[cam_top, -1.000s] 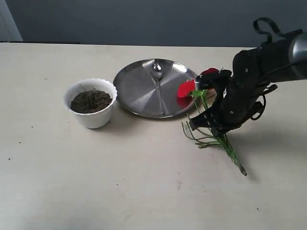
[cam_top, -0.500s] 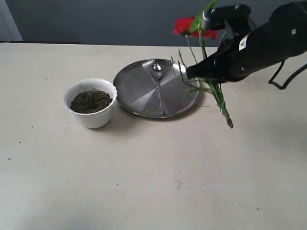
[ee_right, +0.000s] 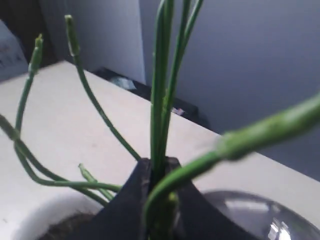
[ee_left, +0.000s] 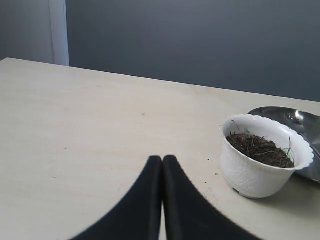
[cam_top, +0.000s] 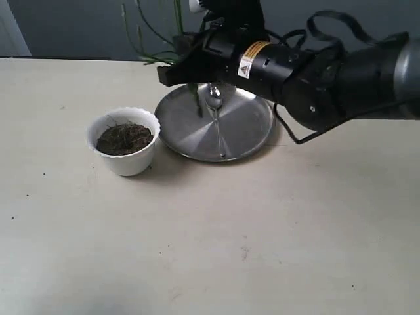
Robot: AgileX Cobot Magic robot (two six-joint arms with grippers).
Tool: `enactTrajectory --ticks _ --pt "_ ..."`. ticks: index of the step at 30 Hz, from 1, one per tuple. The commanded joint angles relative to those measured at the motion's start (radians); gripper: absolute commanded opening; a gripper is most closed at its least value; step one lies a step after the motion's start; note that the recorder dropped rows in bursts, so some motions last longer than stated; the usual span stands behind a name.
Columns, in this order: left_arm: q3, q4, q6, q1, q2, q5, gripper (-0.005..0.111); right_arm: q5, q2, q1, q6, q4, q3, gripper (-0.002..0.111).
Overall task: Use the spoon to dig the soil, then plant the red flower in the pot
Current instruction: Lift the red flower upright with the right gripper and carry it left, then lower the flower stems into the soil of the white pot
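My right gripper (cam_top: 186, 73) reaches in over the far rim of the steel plate, shut on the red flower's green stems (cam_top: 149, 34). The stems (ee_right: 161, 95) run up between its closed fingers (ee_right: 131, 200), and a stem end (cam_top: 197, 105) hangs down over the plate. The red petals are out of view. To the left stands the white scalloped pot (cam_top: 125, 161) holding dark soil (cam_top: 125, 138). The spoon (cam_top: 214, 100) lies on the plate. My left gripper (ee_left: 162, 161) hovers shut and empty over the table, short of the pot (ee_left: 255, 175) and its soil (ee_left: 260, 149).
The round steel plate (cam_top: 187, 125) sits just right of the pot; its edge (ee_left: 295, 117) shows behind the pot in the left wrist view. The right arm's black body (cam_top: 315, 72) spans the plate's far side. Bare beige table (cam_top: 210, 249) fills the front.
The right gripper lifted the flower off the table at the plate's right side and swung it up and leftward across the plate toward the pot. The red petals have left the frame.
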Motion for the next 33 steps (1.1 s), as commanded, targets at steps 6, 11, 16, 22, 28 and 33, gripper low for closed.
enactTrajectory --ticks 6,11,16,22,28,33 --pt "0.003 0.002 -0.001 -0.006 -0.005 -0.012 0.0 -0.639 0.312 -0.01 0.311 -0.365 -0.079 -0.001" --pt "0.003 0.002 -0.001 -0.006 -0.005 -0.012 0.0 -0.678 0.48 -0.01 0.375 -0.372 -0.264 -0.001" --pt "0.003 0.002 -0.001 -0.006 -0.005 -0.012 0.0 -0.618 0.593 -0.01 0.417 -0.482 -0.399 -0.001" --pt "0.003 0.002 -0.001 -0.006 -0.005 -0.012 0.0 -0.583 0.617 -0.01 0.417 -0.544 -0.401 -0.001" --pt "0.003 0.002 -0.001 -0.006 -0.005 -0.012 0.0 -0.545 0.628 -0.01 0.385 -0.567 -0.401 -0.001" --pt "0.003 0.002 -0.001 -0.006 -0.005 -0.012 0.0 -0.561 0.654 -0.01 0.349 -0.502 -0.401 -0.001"
